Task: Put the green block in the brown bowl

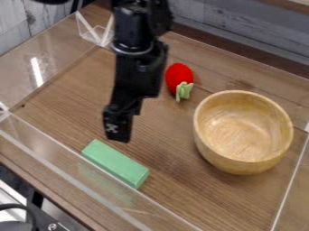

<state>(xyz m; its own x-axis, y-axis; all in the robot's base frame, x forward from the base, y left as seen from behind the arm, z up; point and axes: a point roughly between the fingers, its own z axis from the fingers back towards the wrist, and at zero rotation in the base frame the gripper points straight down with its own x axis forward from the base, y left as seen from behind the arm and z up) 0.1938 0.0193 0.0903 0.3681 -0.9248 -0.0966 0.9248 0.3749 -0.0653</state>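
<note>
Approach phase of the transfer, prior to grasping: the gripper point(119, 103), carried by the dark arm point(126, 32) that enters at the top of the view, hangs over the wooden table point(58, 107) with its jaws spread and nothing between them. The green block point(116, 165) lies flat on the tabletop near the lower edge of the view, just beyond the fingertips and apart from the brown bowl point(243, 132), which stands to the right. A red object with a green stem point(180, 79) lies between the arm and the bowl; it plays no part in the task. The step in hand is judged to be the reach for the block — the grasp and the transfer both remain to be done. The next move calls for carrying the open gripper a little further toward the block, centring it over the middle, turning the jaws so that they straddle the narrow width, and lowering before closure. A misaligned descent could press on the block's top face or nudge it aside — alignment should therefore precede lowering.
</note>
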